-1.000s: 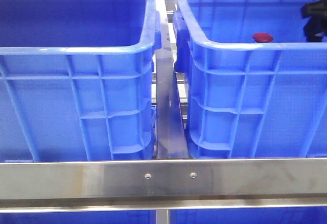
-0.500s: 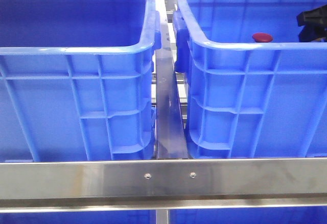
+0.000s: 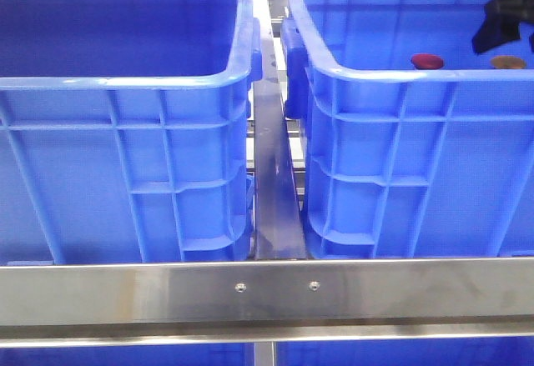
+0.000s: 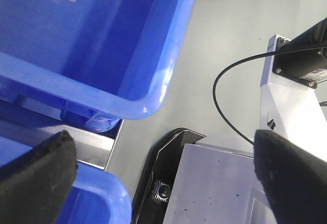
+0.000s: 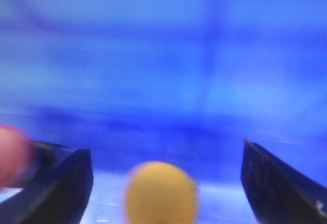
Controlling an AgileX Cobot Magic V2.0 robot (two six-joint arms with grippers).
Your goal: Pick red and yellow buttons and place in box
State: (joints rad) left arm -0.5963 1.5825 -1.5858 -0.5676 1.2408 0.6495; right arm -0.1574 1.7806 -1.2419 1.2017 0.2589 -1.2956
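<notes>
Right wrist view alone: yellow button [image 5: 161, 192] between spread hand [image 5: 166, 183] fingers.

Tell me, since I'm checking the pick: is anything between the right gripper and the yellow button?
Nothing visible. The yellow button lies in the gap of the open right gripper, untouched; the red button sits off to one side.

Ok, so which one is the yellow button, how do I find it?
Look at the right blue box, the one of the two crates with the black right hand hanging in it. Two little round caps sit on its floor. The yellow button is under that hand; the red button lies nearer the middle.
</notes>
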